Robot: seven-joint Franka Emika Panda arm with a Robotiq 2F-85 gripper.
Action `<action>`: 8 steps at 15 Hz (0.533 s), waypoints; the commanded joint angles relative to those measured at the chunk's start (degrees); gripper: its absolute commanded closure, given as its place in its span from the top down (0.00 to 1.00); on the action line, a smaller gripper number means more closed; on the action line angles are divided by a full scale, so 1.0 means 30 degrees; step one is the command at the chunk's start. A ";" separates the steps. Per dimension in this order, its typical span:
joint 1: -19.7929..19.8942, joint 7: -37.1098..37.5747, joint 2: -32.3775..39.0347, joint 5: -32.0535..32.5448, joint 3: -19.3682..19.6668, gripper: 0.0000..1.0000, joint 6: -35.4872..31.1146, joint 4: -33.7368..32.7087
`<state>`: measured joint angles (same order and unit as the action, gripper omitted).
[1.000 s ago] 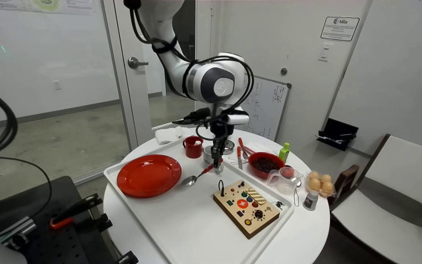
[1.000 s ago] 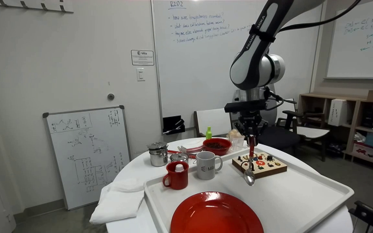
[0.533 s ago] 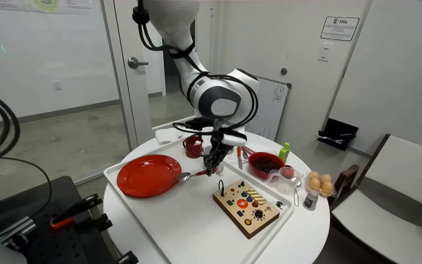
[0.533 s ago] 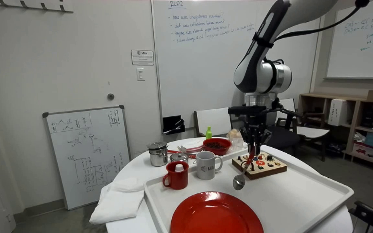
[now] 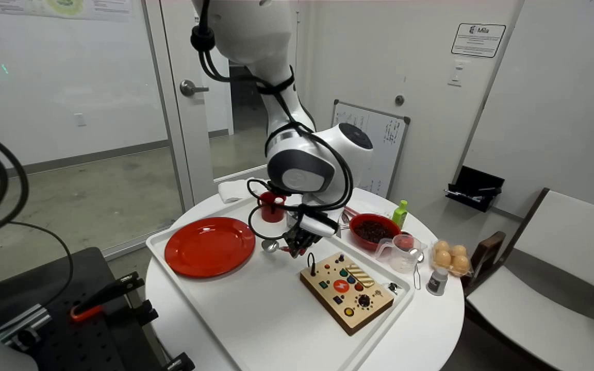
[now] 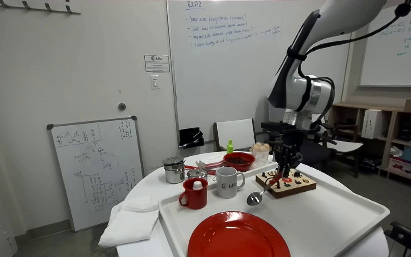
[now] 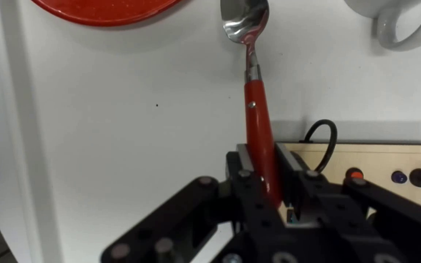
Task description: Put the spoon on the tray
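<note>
While the tool (image 7: 264, 157) in the wrist view's lower middle pinches the spoon (image 7: 257, 109) by its red handle, the scoop end reaches the top edge. In an exterior view, spoon slants over the tray (image 6: 326, 214), right of center; contact unclear. In an exterior view, spoon below center, right of red plate (image 5: 209, 247).

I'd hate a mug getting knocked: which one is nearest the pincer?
The grey mug lettered Mila, the only one in the wrist view; in both exterior views, the red mug stands farther from the pincer.
</note>
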<state>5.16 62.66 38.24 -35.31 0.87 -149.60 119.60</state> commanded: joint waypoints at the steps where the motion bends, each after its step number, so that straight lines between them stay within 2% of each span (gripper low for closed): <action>1: 0.0081 -0.0625 -0.0370 -0.1528 -0.0481 0.14 -0.1157 0.1440; 3: 0.0369 -0.0898 -0.0017 -0.2345 -0.0805 0.14 -0.0706 0.1599; 8: -0.0024 -0.0838 0.0775 -0.4193 -0.0629 0.14 -0.1005 0.1505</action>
<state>5.30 61.60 39.29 -44.31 -0.85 -151.15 124.30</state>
